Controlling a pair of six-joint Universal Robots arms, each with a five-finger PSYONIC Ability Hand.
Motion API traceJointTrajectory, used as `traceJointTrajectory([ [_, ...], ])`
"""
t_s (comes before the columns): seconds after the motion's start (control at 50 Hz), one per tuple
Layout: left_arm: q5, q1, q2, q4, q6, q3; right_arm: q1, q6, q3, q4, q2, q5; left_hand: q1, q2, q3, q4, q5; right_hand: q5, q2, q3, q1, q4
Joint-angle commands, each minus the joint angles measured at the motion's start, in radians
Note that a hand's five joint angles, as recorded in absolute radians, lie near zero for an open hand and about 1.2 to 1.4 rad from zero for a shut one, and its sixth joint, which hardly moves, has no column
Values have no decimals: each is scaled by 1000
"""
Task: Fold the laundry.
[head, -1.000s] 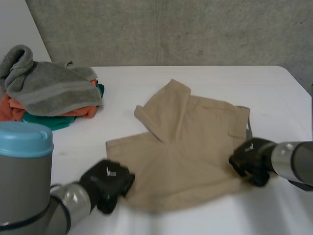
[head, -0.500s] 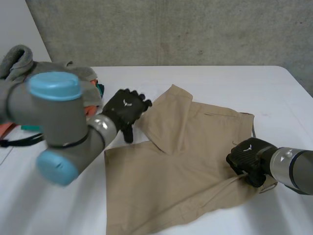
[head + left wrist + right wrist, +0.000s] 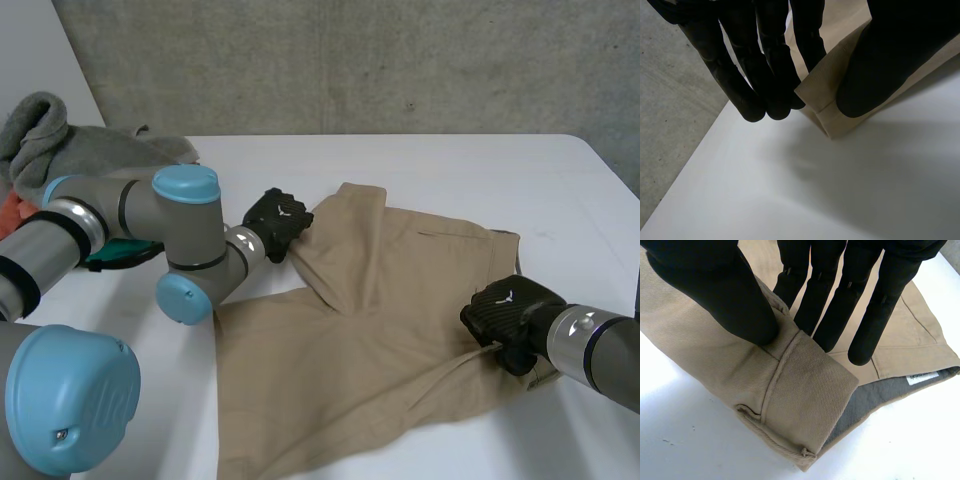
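Nearest you, the right hand (image 3: 508, 318): thumb on top, fingers (image 3: 884, 305) straight on the far side, and a rolled edge of the tan shorts (image 3: 390, 330) clamped between them. It looks like the waistband edge, with a label and grey lining just past the fingertips. My read is that you're anchoring that side so the cloth pulls taut against the other grip.

The shorts lie on the white table (image 3: 450, 165) between your two hands, one leg turned over onto the rest.

Further off, the left hand (image 3: 277, 222): fingertips and thumb closed on the hemmed corner of that turned-over leg. The corner seems a little off the table under the palm. You're likely set to pull it outward to spread the leg flat.

Beyond the left hand, beside its arm, is the waiting pile: grey towel (image 3: 40, 140) on top, orange cloth (image 3: 8, 210) and teal cloth (image 3: 118, 256) under it.

Count: one pair of shorts, two hands both on it, one pile, three cloths I can tell in it.
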Motion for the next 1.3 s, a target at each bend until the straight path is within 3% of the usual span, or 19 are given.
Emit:
traceJointTrajectory([
  [0.02,-219,-2,53,20,37,-52,1,0,1,-3,0,0,250,230,242,233,254,198,228,208,298,200],
  [0.06,-386,1,80,32,82,-78,2,0,2,-3,0,0,250,230,242,233,254,198,228,208,298,200],
  [0.14,-550,-7,118,32,168,-139,19,0,5,-3,0,0,250,230,242,233,254,198,228,208,298,200],
  [0.32,-503,-67,214,40,176,-291,37,0,8,-1,0,6,250,230,242,233,254,198,228,208,298,200],
  [0.36,-500,-79,234,53,169,-307,36,0,10,-3,0,6,-472,-491,-479,-489,-467,198,228,208,298,200],
  [0.38,-503,-84,249,67,169,-317,36,0,10,-3,0,6,-940,-959,-947,-957,-936,198,228,208,298,200],
  [0.4,-503,-84,257,78,170,-325,36,0,11,-3,0,6,-972,-991,-979,-989,-967,198,228,208,298,200],
  [0.58,-503,-68,505,113,71,-521,37,39,11,-17,-5,0,-972,-991,-979,-989,-967,198,228,208,298,200],
  [0.74,-370,-107,818,34,-175,-846,45,171,-9,-56,-6,-2,-972,-991,-979,-989,-967,198,228,208,298,200],
  [0.84,-285,-133,953,-45,-320,-1036,24,322,-22,-86,-14,-2,-766,-786,-774,-783,-762,198,228,208,298,200],
  [1.06,-284,-202,985,-158,-451,-1235,-47,490,-41,-119,-19,18,-778,-797,-785,-794,-773,198,228,208,298,200],
  [1.24,-295,-225,924,-111,-473,-1226,-50,513,-44,-113,-19,31,-807,-826,-814,-824,-802,198,228,208,298,200],
  [1.3,-311,-229,881,-74,-474,-1207,-47,516,-41,-113,-19,31,-720,-739,-727,-736,-715,198,228,208,298,200],
])
